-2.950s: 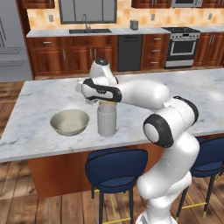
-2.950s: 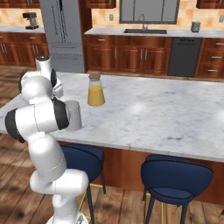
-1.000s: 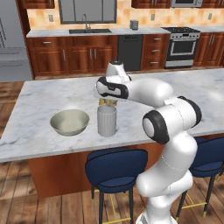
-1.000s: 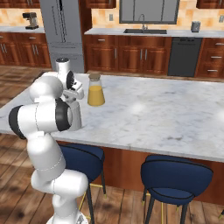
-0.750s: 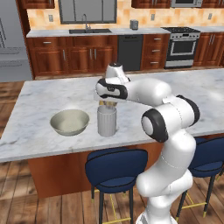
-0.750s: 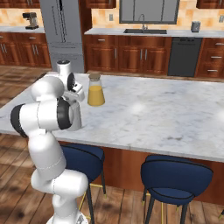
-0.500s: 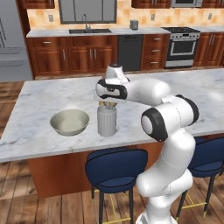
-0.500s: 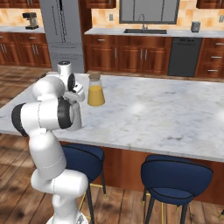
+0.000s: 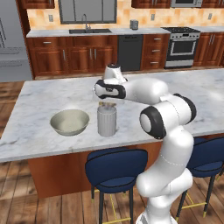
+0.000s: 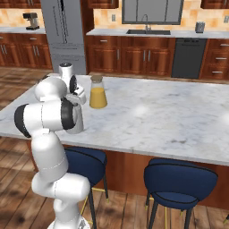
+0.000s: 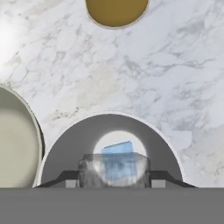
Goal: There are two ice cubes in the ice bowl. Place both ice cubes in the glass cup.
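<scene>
Nowhere legible writing: tool (image 11: 114,175) gripping clear ice cube (image 11: 114,169) above glass cup (image 11: 65,144).

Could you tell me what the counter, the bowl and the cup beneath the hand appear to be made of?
Counter: polished marble, going by the grey veining and sheen. Ice bowl: glossy beige-olive, probably glazed ceramic. Glass cup: ribbed greyish-white, looking like frosted glass, though plastic is possible.

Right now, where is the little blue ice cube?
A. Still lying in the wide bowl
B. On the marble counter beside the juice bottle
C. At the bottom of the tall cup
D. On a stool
C. The hand view looks straight down into the glass cup, and the blue ice cube lies on its floor, below the clear cube held in the gripper.
</scene>
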